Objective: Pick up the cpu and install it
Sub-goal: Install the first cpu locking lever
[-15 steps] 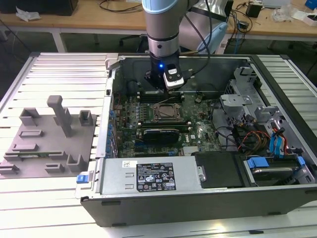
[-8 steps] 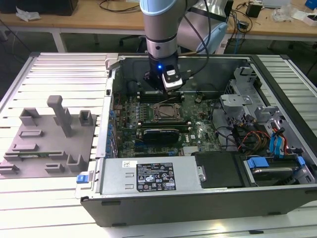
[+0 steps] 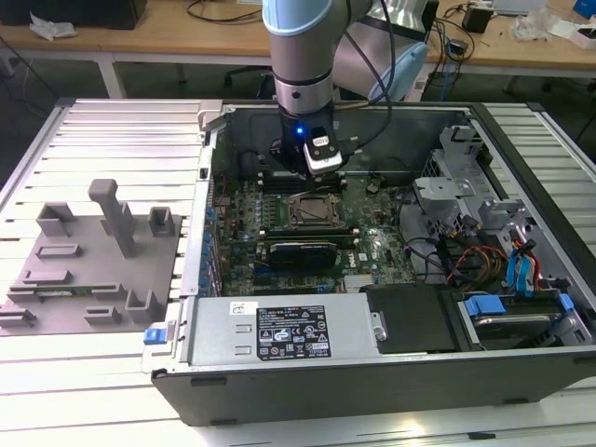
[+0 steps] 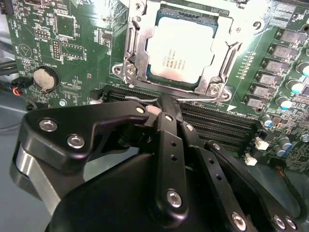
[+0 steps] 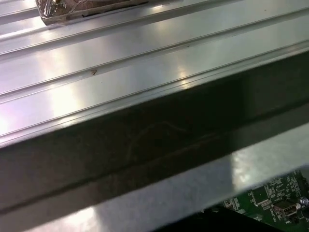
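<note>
One gripper (image 4: 163, 107), fingers closed on nothing, hangs just above the memory slots (image 4: 212, 126) at frame centre. Beyond it, upper centre, the cpu (image 4: 179, 55) sits inside the socket frame (image 4: 133, 50); its print is unreadable.

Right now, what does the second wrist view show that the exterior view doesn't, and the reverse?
Second wrist view alone: the cpu seated in its socket frame, a coin battery, and the gripper close above the memory slots. Exterior view alone: the whole case, the arm, the grey fixture and the power supply. Both: the green board and the socket.
</note>
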Robot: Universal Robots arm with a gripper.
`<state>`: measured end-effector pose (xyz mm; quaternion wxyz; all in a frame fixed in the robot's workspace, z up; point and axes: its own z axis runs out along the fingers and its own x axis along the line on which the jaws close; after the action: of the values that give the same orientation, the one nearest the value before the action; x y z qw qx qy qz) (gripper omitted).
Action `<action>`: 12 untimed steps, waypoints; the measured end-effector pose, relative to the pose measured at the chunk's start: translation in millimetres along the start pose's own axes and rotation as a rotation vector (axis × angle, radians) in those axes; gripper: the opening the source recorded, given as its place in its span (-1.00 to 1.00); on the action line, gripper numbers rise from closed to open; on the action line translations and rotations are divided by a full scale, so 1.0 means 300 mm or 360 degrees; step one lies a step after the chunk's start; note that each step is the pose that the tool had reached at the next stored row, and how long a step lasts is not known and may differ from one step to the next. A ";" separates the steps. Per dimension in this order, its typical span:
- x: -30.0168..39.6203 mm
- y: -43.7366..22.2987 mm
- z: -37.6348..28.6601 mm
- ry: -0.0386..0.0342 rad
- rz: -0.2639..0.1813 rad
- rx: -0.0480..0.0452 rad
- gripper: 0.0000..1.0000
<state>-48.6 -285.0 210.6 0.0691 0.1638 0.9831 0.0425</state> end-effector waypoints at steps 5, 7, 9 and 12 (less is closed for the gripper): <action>-0.007 0.002 0.004 -0.0004 0.0037 0.0004 -0.79; -0.008 0.003 0.005 -0.0008 0.0078 0.0010 -0.79; -0.008 0.004 0.006 -0.0012 0.0109 0.0014 -0.79; -0.006 0.007 0.006 -0.0013 0.0117 0.0015 -0.79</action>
<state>-45.8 -283.4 209.2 0.0707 0.2005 0.9763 0.0398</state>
